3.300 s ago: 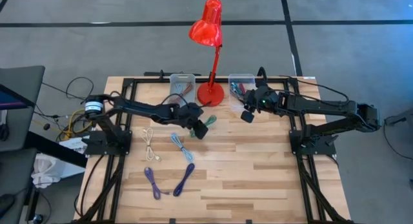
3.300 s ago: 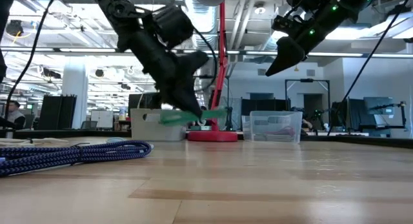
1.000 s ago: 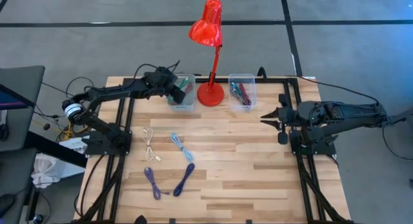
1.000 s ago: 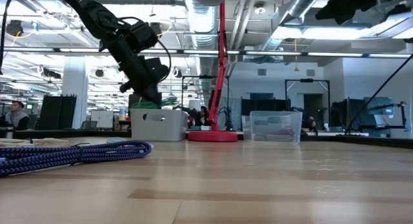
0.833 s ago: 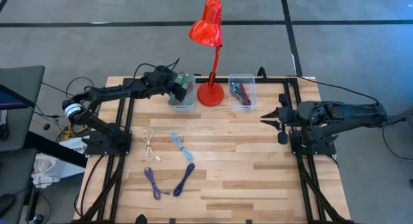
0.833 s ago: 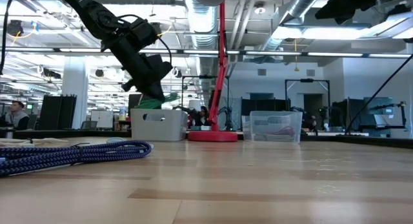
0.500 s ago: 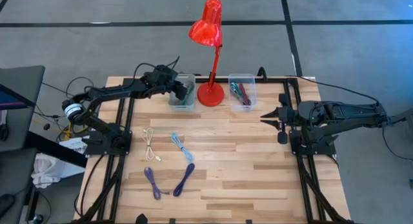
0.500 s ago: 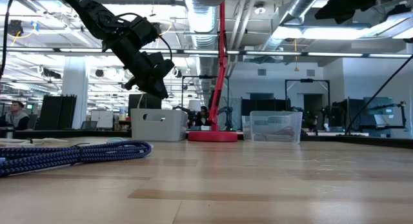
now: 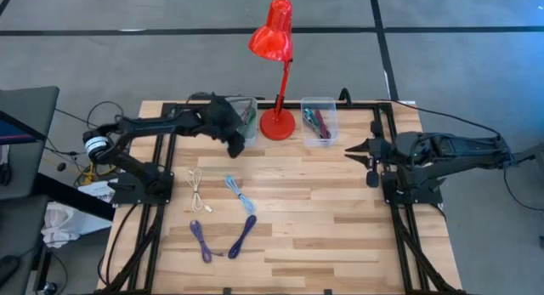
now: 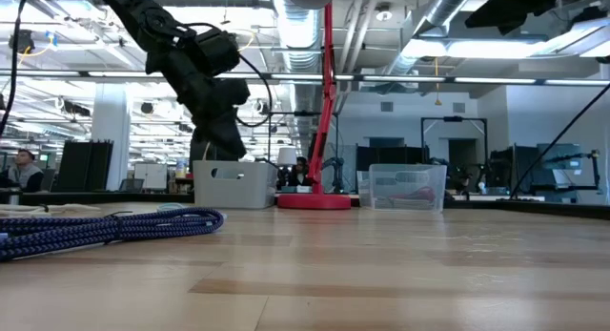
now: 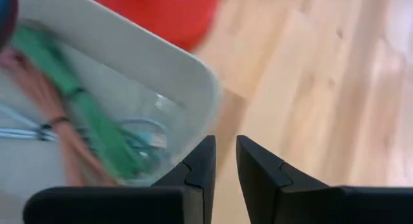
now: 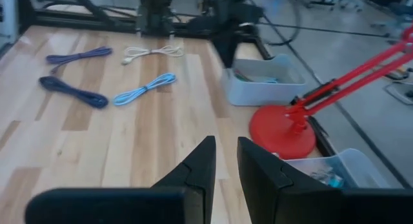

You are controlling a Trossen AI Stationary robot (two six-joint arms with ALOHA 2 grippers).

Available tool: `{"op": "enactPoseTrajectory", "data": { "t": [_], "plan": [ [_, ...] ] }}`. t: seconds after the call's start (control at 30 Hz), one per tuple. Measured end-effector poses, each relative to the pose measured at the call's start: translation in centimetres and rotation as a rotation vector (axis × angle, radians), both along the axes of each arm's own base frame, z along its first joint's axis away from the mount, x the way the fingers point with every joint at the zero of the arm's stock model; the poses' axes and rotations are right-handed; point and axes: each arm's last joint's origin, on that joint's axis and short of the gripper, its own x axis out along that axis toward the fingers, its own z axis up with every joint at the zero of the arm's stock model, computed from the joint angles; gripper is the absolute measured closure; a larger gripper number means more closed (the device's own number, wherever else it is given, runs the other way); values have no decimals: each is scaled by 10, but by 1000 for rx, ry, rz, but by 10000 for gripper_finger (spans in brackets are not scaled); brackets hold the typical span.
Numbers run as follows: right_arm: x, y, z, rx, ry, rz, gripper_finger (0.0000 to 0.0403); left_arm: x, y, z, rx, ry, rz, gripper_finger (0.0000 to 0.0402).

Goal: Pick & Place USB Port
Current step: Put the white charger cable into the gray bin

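Observation:
My left gripper (image 9: 236, 145) is slightly open and empty, hovering over the near edge of the left clear bin (image 9: 241, 118). In the left wrist view its fingers (image 11: 221, 161) stand past that bin's rim (image 11: 151, 66). The green cable (image 11: 97, 117) lies inside the bin on top of a pinkish cable and a pale blue one. On the table lie a white cable (image 9: 197, 190), a light blue cable (image 9: 239, 194) and two dark purple cables (image 9: 223, 239). My right gripper (image 9: 353, 150) waits slightly open at the table's right side.
A red desk lamp stands with its base (image 9: 277, 123) between the left bin and the right bin (image 9: 318, 121), which also holds cables. Black frame rails run along both sides of the table. Bare wood lies in the table's middle and near right.
My left gripper was low over the left bin with the green cable showing at the rim. The cable has dropped inside the bin and stayed there. The gripper has drawn back a little toward the table's near edge.

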Motion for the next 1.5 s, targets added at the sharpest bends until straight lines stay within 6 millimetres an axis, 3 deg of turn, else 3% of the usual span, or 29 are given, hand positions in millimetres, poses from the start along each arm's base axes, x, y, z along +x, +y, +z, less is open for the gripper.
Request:
{"op": "enactPoseTrajectory", "data": {
  "t": [0.47,0.77,0.9,1.03,1.3,1.5],
  "plan": [
    [-4,-3,2,-39,-24,-102,345,16,-55,-5,-12,77,-238,342],
    [-3,-5,5,-22,-67,-156,345,5,-62,10,24,51,-263,388],
    [-3,-5,5,-23,-67,-160,345,-11,-67,24,57,-22,-261,395],
    [-3,-5,5,-23,-68,-160,345,-39,-75,23,88,-71,-235,396],
    [-3,-7,8,-61,-93,-227,345,-80,-89,2,38,-160,-181,394],
    [-4,-8,8,-73,-98,-274,345,-102,-94,-24,-15,-69,-129,396]
  ]
}}
